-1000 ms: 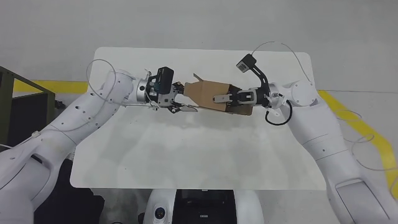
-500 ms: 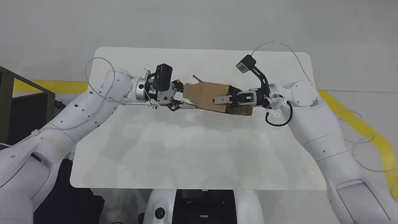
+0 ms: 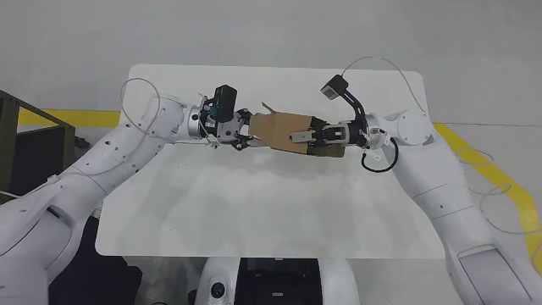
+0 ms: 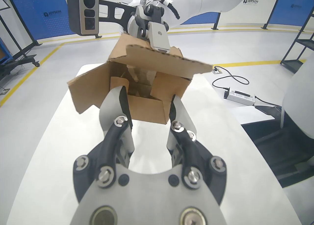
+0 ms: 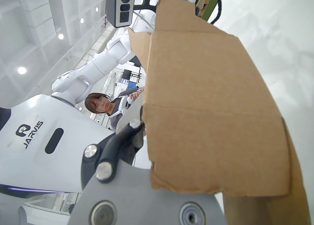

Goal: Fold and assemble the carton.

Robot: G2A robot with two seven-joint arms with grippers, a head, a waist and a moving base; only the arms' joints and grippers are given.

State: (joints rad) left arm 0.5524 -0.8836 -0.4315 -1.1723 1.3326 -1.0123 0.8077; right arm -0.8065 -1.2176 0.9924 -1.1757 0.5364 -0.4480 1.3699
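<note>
A brown carton (image 3: 286, 125) hangs well above the middle of the white table (image 3: 254, 212), lying on its side with its flaps loose. My right gripper (image 3: 307, 135) is shut on the carton wall at the right end; one of its fingers (image 4: 159, 39) presses on the outside of the top panel. At the carton's open left end sits my left gripper (image 3: 243, 140), open, its fingers (image 4: 112, 106) straddling the lower flap (image 4: 147, 110). A top flap (image 4: 169, 60) and a side flap (image 4: 85, 88) stick outward. In the right wrist view the carton (image 5: 215, 118) hides most of the gripper.
A dark green rack (image 3: 17, 135) stands off the table's left edge. A power brick with cable (image 4: 240, 96) lies on the floor beyond the table. Open table surface stretches in front of the arms and behind the carton.
My left gripper has edged closer to the carton's open end and slightly away from the front edge, now around the lower flap. The right gripper and carton have barely moved.
</note>
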